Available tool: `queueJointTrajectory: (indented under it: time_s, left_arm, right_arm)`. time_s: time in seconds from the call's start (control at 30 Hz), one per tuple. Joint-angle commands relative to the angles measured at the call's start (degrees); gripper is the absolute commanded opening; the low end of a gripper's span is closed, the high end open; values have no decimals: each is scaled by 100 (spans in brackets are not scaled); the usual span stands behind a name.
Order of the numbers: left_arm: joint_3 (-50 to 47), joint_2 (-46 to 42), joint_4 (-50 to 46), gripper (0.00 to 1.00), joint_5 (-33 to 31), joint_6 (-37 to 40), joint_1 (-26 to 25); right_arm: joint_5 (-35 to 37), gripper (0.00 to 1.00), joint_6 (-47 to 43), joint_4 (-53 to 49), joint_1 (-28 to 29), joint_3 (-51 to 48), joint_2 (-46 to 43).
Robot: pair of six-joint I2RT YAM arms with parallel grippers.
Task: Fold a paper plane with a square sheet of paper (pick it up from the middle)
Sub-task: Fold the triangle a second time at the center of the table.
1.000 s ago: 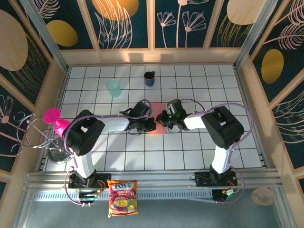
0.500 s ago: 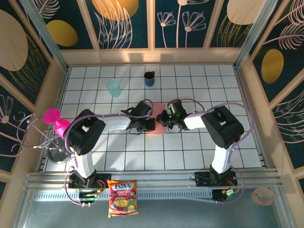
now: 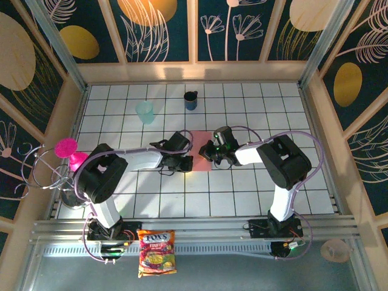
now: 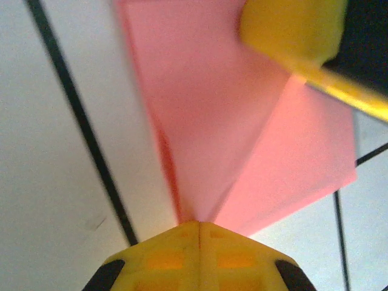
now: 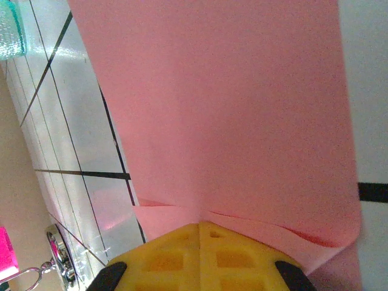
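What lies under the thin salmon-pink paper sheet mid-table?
White tiled tabletop with dark grout lines shows around the salmon-pink paper sheet; the tiles directly beneath it are covered. The left gripper is shut on its left edge and the right gripper on a raised fold near its middle.

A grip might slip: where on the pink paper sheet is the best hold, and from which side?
Pinch the paper sheet at its left or right edge, coming in low from that side. It lies thin and nearly flat on the tiles, so only an edge or lifted fold can be pinched. The left gripper and right gripper hold it so, jaws shut.
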Motion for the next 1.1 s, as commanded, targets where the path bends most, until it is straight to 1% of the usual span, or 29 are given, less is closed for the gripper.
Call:
queueJointTrajectory:
  time_s: [0.0,0.1,0.23,0.33,0.47,0.6,0.7,0.87,1.07]
  left_arm:
    - [-135,-199,-1342,0,-385,326,-8]
    - [71,-481,-1301,0,-516,271,-6]
    - [176,-708,-517,0,-314,-84,-12]
    - [176,-599,65,0,-182,-442,-7]
    - [237,-297,527,0,-112,-718,-11]
    - [489,134,634,0,-73,-773,-6]
    - [511,323,527,0,-190,-803,-6]
    - [404,380,294,0,-517,-792,-10]
    - [181,431,230,0,-642,-825,-9]
  right_arm:
    - [524,0,-232,-1112,-98,-164,426]
    - [514,0,-237,-1106,-99,-151,429]
    - [506,0,-230,-1079,-90,-146,401]
    - [490,0,-223,-1063,-97,-137,392]
    - [437,0,-218,-1002,-90,-148,393]
    - [375,0,-216,-957,-98,-133,386]
    - [356,0,-234,-957,-98,-103,356]
    - [314,0,-354,-952,-113,-17,236]
    - [309,0,-897,-1071,-108,341,-236]
